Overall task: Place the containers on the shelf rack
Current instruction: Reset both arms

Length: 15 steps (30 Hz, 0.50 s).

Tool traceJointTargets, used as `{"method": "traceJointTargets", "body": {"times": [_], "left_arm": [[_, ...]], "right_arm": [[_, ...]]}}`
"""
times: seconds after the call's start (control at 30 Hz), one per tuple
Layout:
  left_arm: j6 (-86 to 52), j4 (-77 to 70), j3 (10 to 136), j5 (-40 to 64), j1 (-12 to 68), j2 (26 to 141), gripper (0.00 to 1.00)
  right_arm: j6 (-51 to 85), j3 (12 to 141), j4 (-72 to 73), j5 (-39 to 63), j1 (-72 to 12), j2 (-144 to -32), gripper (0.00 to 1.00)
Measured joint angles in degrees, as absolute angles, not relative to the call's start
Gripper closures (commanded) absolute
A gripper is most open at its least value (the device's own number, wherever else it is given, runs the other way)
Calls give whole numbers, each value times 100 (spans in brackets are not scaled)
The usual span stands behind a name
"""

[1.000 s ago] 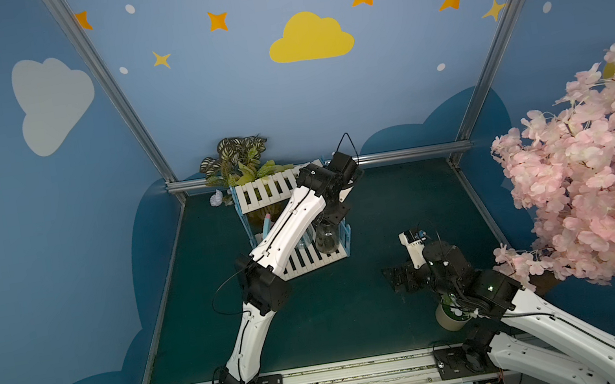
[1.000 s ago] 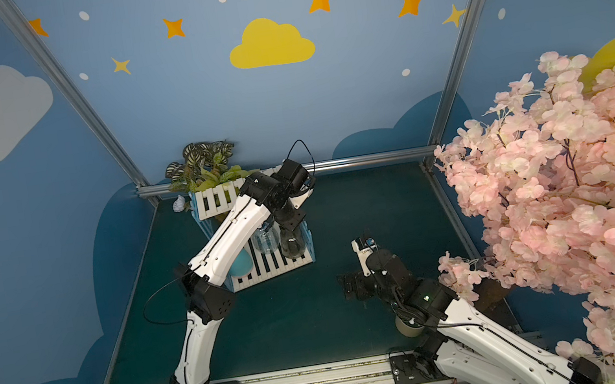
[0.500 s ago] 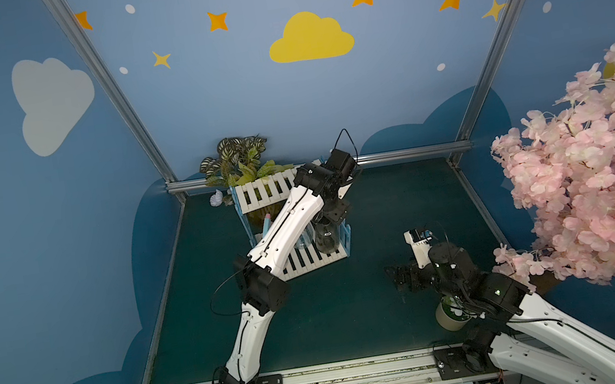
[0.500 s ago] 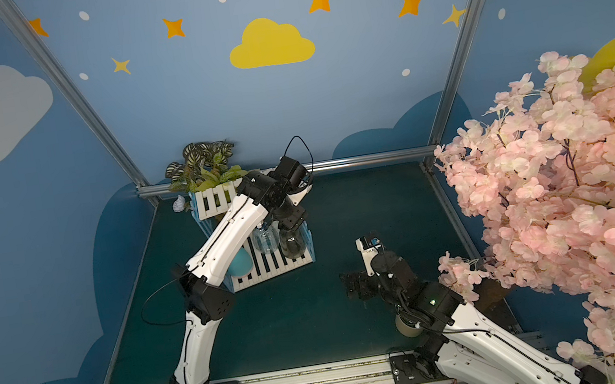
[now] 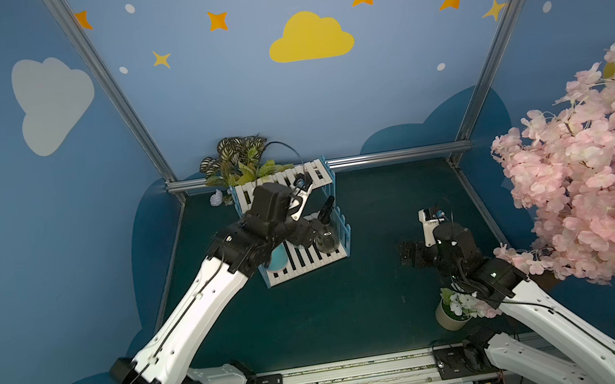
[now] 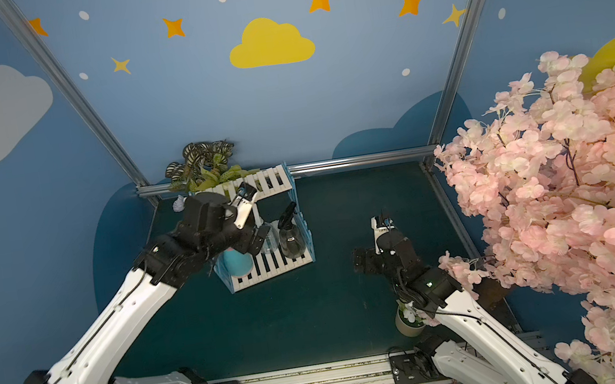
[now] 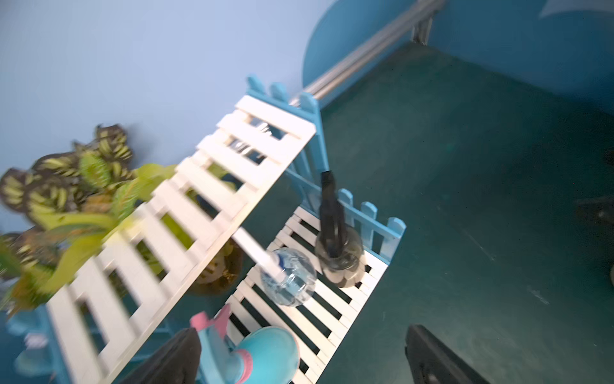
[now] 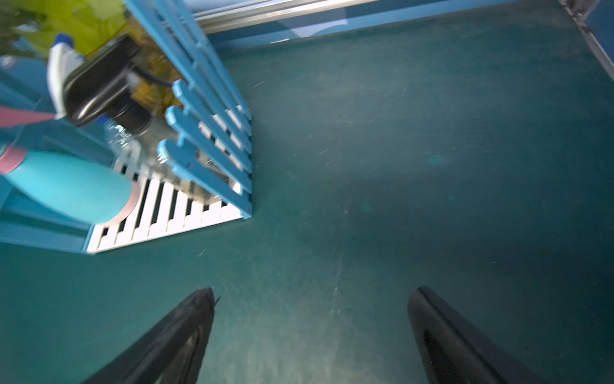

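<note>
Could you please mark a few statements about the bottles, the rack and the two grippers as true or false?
1. All three bottles stand on the lower shelf of the rack. True.
2. The clear bottle stands between the blue bottle and the dark bottle. True.
3. The fingers of the left gripper are shut on the blue bottle. False: they are open.
4. The right gripper holds the dark bottle. False: it is open, over bare table.
5. The flower pot sits on the rack's upper shelf. False: it stands on the table, away from the rack.
</note>
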<state>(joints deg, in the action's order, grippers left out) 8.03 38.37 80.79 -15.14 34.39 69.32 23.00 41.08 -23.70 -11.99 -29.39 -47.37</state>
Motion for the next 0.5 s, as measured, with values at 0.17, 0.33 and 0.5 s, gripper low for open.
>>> {"method": "traceJointTargets", "body": {"times": [0.17,0.33,0.5], "left_arm": [[436,2663,6490,-2027,2480,5468,0],[-167,1612,4984,-2510,1640,4652,0],[-598,681,3828,-2967,1197,4550,0]], "right_arm": [[2235,4125,-2307,-840,-1981,-4858,2],[2292,4123,-1988,-478,-963,-5011,3],[2331,4123,-1734,-279,-220,-5275,3]]}}
